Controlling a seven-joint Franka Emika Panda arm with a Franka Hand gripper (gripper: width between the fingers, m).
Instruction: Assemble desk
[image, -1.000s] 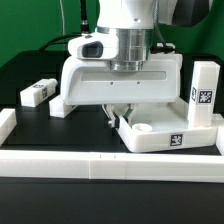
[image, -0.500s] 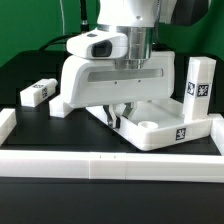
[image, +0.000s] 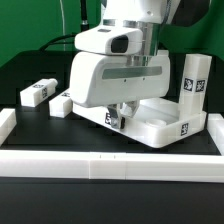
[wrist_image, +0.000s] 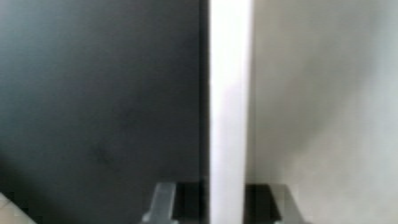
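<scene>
Near the upright tagged leg (image: 197, 80), tool (image: 118, 117) clamped on desk top (image: 157, 126) rim

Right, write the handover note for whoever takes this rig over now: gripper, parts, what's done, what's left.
Gripper: shut on the raised rim of the desk top; the wrist view shows that thin white wall between the fingers.
Desk top: flat on the table, at the exterior view's right, just behind the border rail.
Done: one upright leg stands at the top's far right corner; whether it is fully seated cannot be told.
Left: two loose legs lie at the exterior view's left, one farther out, one beside the gripper. No fourth leg is visible.
</scene>
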